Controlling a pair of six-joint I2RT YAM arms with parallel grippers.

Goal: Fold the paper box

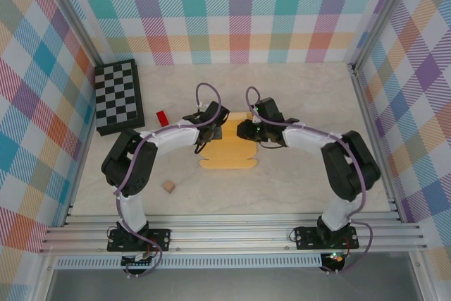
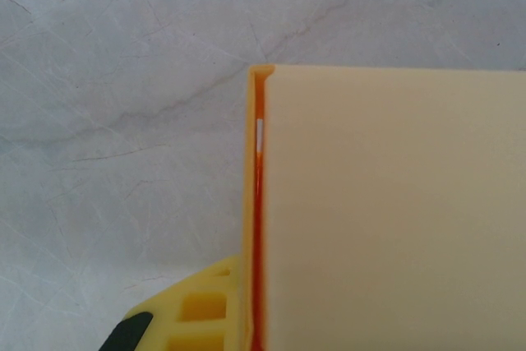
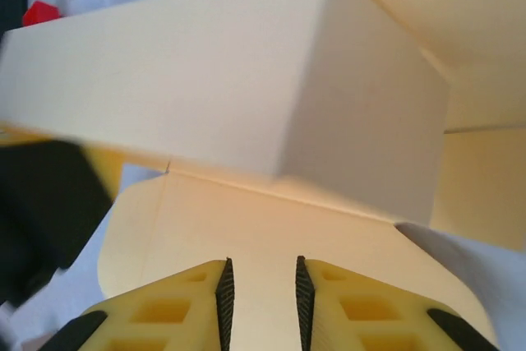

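paper box: lying mid-table (image 1: 229,154), right between the two wrists; near part lying flat, far part being stood up into a wall.
left gripper: (image 1: 212,127) clenched; looking to be pinching the doubled card edge (image 2: 256,203) at the box's left side, one yellow finger (image 2: 187,316) showing just beside that edge.
right gripper: (image 3: 261,284) jaws standing slightly apart, nothing between them; hovering over the rounded flap (image 3: 246,219) and facing the raised panel (image 3: 205,80).
step in hand: judging it as forming a side wall, left anchoring, right getting ready to push or tuck.
doing it well: left should be clamping firmly so the sheet is not sliding on the table (image 1: 303,103); right should be pressing along the crease line under the panel, not mid-panel, going low and slow with pads flat.
risk: thin card buckling or springing back if being poked off the crease.
clutter: red block (image 1: 162,117) near the left wrist, tan cube (image 1: 169,186) and chessboard (image 1: 120,96) well apart; none interfering.
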